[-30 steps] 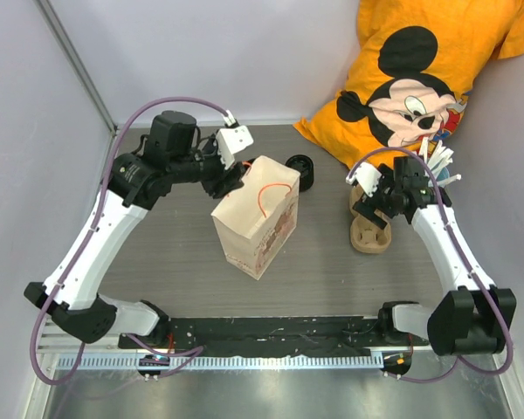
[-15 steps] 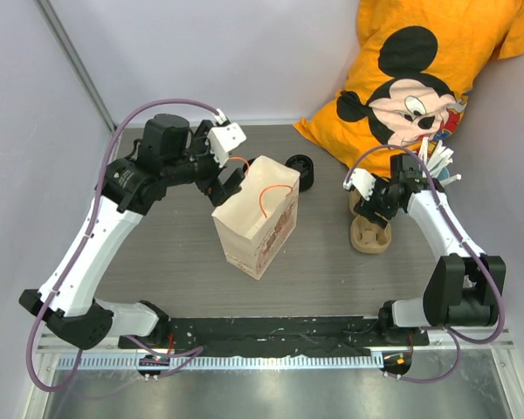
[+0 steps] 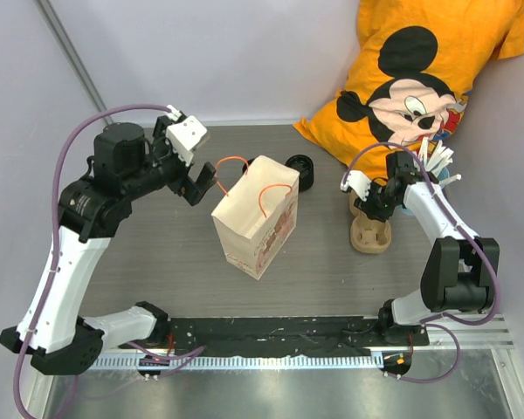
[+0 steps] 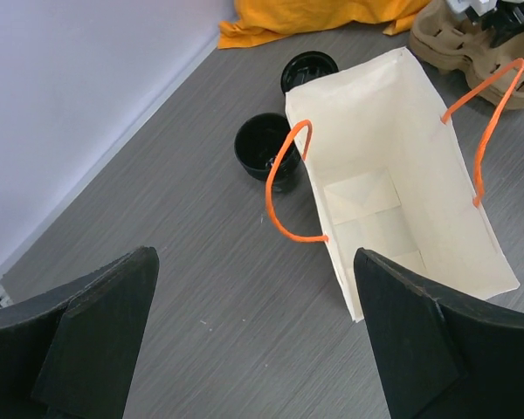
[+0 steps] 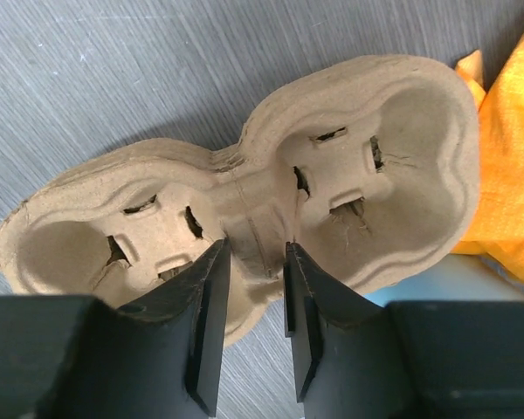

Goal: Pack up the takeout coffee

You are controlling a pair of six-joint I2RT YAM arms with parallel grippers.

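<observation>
The takeout coffee cup [image 4: 266, 148] is small, black and open-topped. It stands on the table just behind the brown paper bag [image 4: 393, 175], with its black lid [image 4: 308, 70] lying beyond it. From above, the black pieces [image 3: 302, 172] show behind the bag [image 3: 255, 218]. My left gripper [image 4: 258, 349] hangs open and holds nothing, left of the bag's orange handle [image 3: 231, 163]. My right gripper [image 5: 253, 262] is shut on the middle ridge of the beige pulp carrier [image 5: 402, 131], one finger on each side.
A light blue cup of white straws [image 3: 437, 161] stands to the right of the carrier [image 3: 371, 234]. An orange Mickey Mouse pillow [image 3: 428, 70] fills the back right corner. Grey walls close in the left and back sides.
My left gripper has let go of the bag's rim, drawn back to the left and opened wide. My right gripper's jaws have narrowed onto the carrier's middle ridge.
</observation>
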